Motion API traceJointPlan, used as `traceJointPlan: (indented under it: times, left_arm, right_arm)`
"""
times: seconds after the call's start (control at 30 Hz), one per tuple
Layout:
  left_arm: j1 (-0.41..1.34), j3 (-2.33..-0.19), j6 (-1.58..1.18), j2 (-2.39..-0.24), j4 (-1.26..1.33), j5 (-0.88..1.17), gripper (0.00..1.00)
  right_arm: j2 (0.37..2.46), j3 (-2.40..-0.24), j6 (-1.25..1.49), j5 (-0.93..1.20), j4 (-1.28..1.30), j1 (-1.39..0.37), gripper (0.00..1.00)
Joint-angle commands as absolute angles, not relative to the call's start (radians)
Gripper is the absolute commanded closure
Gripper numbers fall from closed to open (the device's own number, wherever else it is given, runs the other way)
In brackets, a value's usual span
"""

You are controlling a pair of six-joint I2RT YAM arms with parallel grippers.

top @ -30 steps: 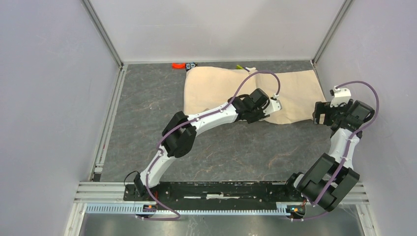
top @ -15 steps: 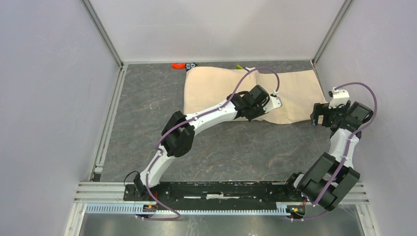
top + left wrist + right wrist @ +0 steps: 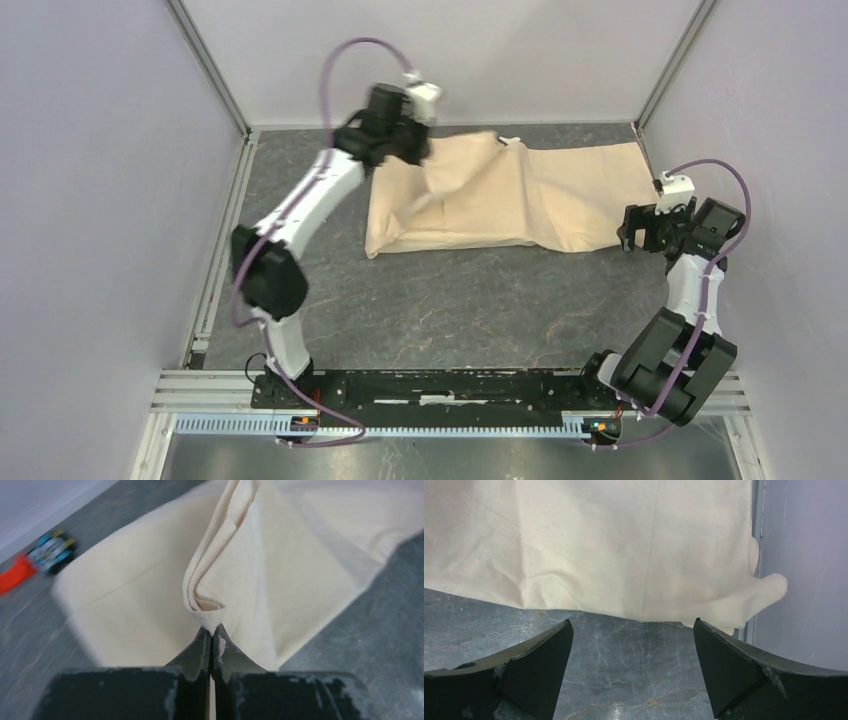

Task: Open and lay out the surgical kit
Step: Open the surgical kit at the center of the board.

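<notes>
I have the left gripper (image 3: 210,634) jaws clamped on a pinched fold of the large beige cloth wrap (image 3: 560,195), raised at its far-left end; wrap lies along the far side of the grey marbled table (image 3: 470,300); right gripper (image 3: 633,627) jaws wide apart, near the wrap's near-right edge.

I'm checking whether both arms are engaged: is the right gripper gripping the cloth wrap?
No, the right gripper stands wide open with nothing between its fingers, just short of the cloth wrap's near edge.

Pale lilac walls (image 3: 90,200); grey marbled tabletop (image 3: 480,300); aluminium frame rails (image 3: 206,62).
</notes>
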State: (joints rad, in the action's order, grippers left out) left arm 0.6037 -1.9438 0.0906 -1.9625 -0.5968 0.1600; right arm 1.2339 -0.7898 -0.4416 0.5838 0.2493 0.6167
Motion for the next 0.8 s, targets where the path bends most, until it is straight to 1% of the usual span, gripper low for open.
traceJointPlan:
  times: [0.0, 0.1, 0.13, 0.2, 0.23, 0.3, 0.33, 0.37, 0.4, 0.43, 0.53, 0.57, 0.67, 0.77]
  left_arm:
    - [0.272, -1.683, -0.059, -1.656, -0.498, 0.192, 0.98]
    - [0.013, -1.49, -0.024, -1.479, -0.433, 0.166, 0.98]
    - [-0.106, -1.416, -0.003, -1.436, -0.412, 0.143, 0.98]
    - [-0.267, -1.277, 0.073, -1.356, -0.363, 0.098, 0.98]
    - [-0.326, -1.204, 0.107, -1.326, -0.337, 0.067, 0.95]
    - [-0.422, -1.08, 0.204, -1.292, -0.289, -0.033, 0.78]
    - [-0.451, -1.033, 0.242, -1.283, -0.266, -0.079, 0.62]
    - [-0.484, -0.982, 0.271, -1.278, -0.242, -0.116, 0.33]
    - [-0.507, -0.937, 0.288, -1.277, -0.217, -0.154, 0.23]
    - [-0.529, -0.906, 0.305, -1.276, -0.188, -0.177, 0.17]
    - [-0.548, -0.856, 0.323, -1.278, -0.152, -0.201, 0.07]
    - [-0.547, -0.864, 0.317, -1.277, -0.167, -0.169, 0.01]
    - [-0.544, -0.912, 0.267, -1.269, -0.23, -0.012, 0.0]
    - [-0.499, -0.994, 0.196, -1.297, -0.27, 0.203, 0.0]
  right_arm:
    - [1.245, -0.856, -0.412, 0.588, 0.211, 0.585, 0.02]
    - [1.259, -0.859, -0.398, 0.585, 0.195, 0.55, 0.02]
    - [1.263, -0.858, -0.396, 0.578, 0.192, 0.534, 0.02]
    - [1.276, -0.856, -0.397, 0.556, 0.187, 0.5, 0.02]
    - [1.282, -0.857, -0.4, 0.543, 0.187, 0.485, 0.02]
    - [1.293, -0.859, -0.403, 0.525, 0.187, 0.459, 0.02]
    - [1.298, -0.859, -0.404, 0.518, 0.186, 0.448, 0.02]
    - [1.303, -0.861, -0.405, 0.512, 0.186, 0.439, 0.02]
    - [1.308, -0.864, -0.406, 0.505, 0.187, 0.431, 0.02]
    - [1.313, -0.865, -0.407, 0.499, 0.187, 0.425, 0.02]
    - [1.33, -0.875, -0.417, 0.484, 0.193, 0.406, 0.02]
    - [1.334, -0.88, -0.42, 0.479, 0.197, 0.4, 0.02]
    - [1.342, -0.891, -0.426, 0.466, 0.199, 0.376, 0.02]
    - [1.355, -0.917, -0.427, 0.447, 0.193, 0.341, 0.02]
